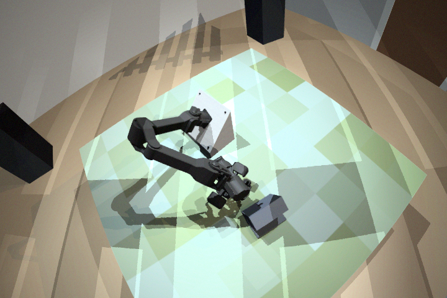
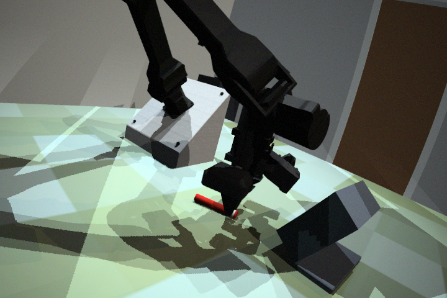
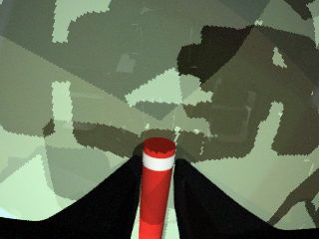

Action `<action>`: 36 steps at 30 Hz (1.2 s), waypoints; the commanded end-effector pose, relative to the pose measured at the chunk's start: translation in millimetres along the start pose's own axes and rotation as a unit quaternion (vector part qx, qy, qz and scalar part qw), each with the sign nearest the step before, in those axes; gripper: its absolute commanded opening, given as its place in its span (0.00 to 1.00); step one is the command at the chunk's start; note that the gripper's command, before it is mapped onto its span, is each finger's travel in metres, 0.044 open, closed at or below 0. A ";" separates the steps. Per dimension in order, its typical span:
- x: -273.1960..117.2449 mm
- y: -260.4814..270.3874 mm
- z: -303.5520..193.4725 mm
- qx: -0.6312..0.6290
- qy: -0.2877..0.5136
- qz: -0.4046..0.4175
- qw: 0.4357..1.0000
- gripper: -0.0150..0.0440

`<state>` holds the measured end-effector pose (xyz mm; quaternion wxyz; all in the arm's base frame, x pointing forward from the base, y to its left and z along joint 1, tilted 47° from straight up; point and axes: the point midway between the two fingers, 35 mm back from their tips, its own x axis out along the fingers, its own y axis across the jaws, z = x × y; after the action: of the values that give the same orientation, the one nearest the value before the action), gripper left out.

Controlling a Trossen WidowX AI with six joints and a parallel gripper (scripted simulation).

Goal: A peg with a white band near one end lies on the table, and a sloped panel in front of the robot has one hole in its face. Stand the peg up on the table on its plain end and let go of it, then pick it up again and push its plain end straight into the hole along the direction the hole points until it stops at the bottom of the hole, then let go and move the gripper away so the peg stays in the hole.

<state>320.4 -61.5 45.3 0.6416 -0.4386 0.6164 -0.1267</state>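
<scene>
The red peg (image 2: pixel 208 202) (image 3: pixel 156 186) lies on the table, its white band (image 2: pixel 234 213) (image 3: pixel 159 163) near the end toward the grey angled object. My gripper (image 2: pixel 230 213) (image 3: pixel 159 166) points down at the banded end and is shut on the peg, one finger along each side, low at the table. In the top view the arm hides the peg. The sloped panel (image 1: pixel 215 103) (image 2: pixel 204 105) has a pale face with small dark dots near its corners. The arm covers the middle of that face, and I cannot make out the hole.
A grey angled object (image 1: pixel 266 216) (image 2: pixel 322 219) stands close to the gripper, on the side away from the panel. Two black pillars (image 1: pixel 264 20) (image 1: pixel 16 144) stand beyond the patterned table top (image 1: pixel 287 119). The arm's shadows fall around the peg.
</scene>
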 end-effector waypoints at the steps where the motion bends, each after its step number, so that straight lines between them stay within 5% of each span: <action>1: 0.9 0.8 -0.2 -0.004 0.001 0.000 1.000 0.34; 36: -16.2 0.2 -11.3 -0.001 -0.129 0.000 0.992 0.34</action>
<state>309.3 -55.0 56.0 0.7091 -0.4493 0.5382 -0.0753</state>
